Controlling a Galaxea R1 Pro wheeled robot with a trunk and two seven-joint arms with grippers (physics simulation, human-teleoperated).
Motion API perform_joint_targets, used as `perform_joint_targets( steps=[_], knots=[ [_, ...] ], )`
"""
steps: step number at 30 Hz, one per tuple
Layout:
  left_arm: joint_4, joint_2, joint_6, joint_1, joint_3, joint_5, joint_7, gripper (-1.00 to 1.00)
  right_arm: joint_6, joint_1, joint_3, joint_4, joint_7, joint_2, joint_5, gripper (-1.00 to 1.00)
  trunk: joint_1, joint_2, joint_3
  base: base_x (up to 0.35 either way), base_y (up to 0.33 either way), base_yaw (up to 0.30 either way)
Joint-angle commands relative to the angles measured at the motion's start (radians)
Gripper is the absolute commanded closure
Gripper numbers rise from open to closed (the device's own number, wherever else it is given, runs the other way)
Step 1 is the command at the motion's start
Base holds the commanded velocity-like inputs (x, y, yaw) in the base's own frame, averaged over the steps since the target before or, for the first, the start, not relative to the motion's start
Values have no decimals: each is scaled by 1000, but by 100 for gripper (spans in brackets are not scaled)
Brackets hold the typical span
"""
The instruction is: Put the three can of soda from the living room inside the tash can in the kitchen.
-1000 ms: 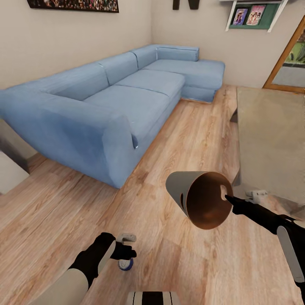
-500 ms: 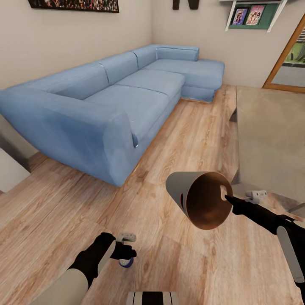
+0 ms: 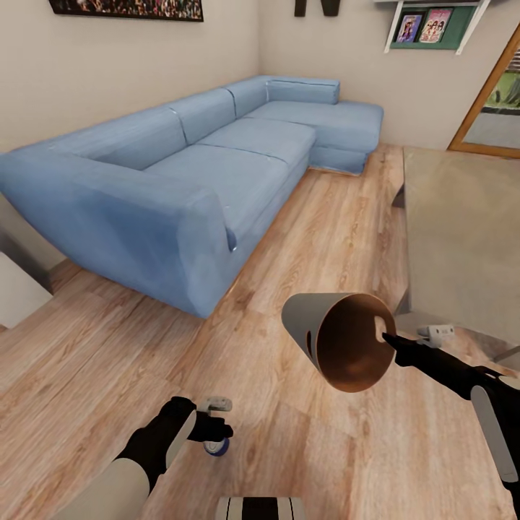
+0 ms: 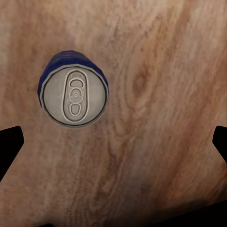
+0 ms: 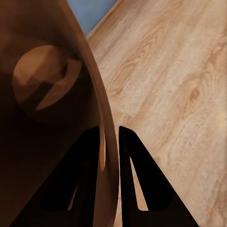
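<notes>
Your left arm [image 3: 137, 462] has a pale cream forearm shell that gives way to a matte black wrist, with a small light-grey block at its twelve o'clock. Your right arm [image 3: 469, 393] is black with a white panel. Its fingers [image 5: 137, 184] are flat black wedges.

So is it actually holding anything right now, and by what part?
Yes: the right gripper pinches the trash can by its rim. The left gripper is open above a blue soda can, holding nothing.
</notes>
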Motion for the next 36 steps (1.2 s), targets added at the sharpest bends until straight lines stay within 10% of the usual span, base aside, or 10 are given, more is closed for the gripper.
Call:
perform_joint_targets(
  steps=[1,36],
  knots=[
    [0,0,0,0,0,0,0,-100,5,0,1,-1,5,0,-22,100,0,0,0,0,63,0],
    [-119,6,5,2,10,3,8,-100,5,-1,8,-1,5,8,13,100,0,0,0,0,4,0]
  ],
)
